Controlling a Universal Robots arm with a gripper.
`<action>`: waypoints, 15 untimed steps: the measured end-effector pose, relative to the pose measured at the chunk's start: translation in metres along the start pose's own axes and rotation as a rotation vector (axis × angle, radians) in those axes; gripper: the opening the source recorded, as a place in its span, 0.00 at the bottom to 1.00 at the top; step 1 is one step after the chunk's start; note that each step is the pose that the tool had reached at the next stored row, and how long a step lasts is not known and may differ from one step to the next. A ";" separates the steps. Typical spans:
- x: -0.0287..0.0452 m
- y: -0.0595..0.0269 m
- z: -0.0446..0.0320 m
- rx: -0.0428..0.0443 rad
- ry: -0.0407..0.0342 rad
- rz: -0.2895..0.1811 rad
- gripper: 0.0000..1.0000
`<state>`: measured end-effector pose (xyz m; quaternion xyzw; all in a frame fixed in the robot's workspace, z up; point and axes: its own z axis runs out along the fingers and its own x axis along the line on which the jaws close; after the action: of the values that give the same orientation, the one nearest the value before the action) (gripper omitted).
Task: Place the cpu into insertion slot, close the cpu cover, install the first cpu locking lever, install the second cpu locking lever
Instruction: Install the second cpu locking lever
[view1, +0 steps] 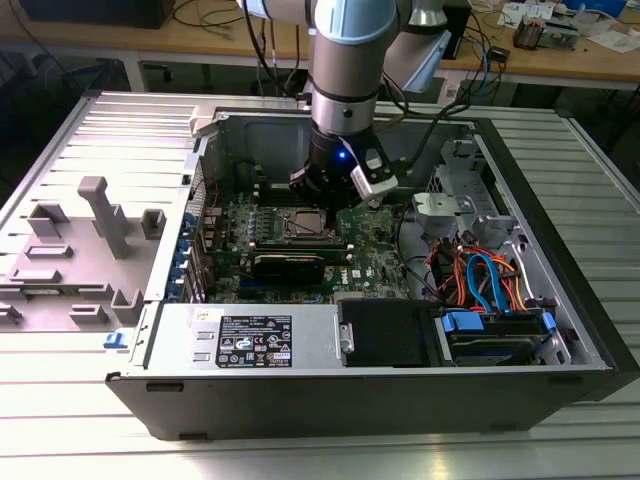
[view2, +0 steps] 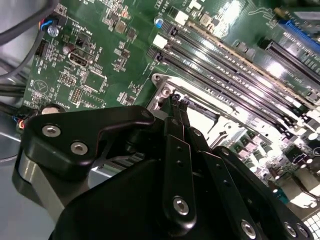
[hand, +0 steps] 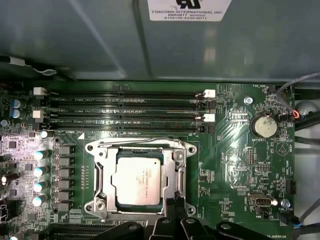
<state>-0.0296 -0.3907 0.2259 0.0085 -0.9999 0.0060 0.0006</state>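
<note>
**Fingers low at the socket edge**

Exterior view: gripper (view1: 322, 205) down over insertion slot (view1: 308, 224) inside open computer case (view1: 560, 250).

First wrist view: cpu (hand: 138, 180) seated under closed cpu cover (hand: 102, 172).

Second wrist view: fingers (view2: 176, 112) pressed together beside socket.

silver-grey cpu (hand: 138, 181), green motherboard (hand: 235, 165), black gripper (view2: 176, 107)

Open PC case (view1: 560, 250) on slatted table (view1: 300, 455); green motherboard (hand: 235, 165), empty memory slots (hand: 125, 112), coin battery (hand: 263, 126), probably drive cables (view1: 480, 275).
</note>
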 end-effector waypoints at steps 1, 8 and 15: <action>0.0000 -0.0003 -0.0013 0.0000 0.0006 0.000 0.11; 0.0002 -0.0139 -0.0056 -0.0003 0.0032 0.001 0.11; 0.0007 -0.0231 -0.0055 -0.0001 0.0033 0.001 0.11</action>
<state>-0.0299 -0.4137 0.2317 0.0081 -0.9999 0.0059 0.0022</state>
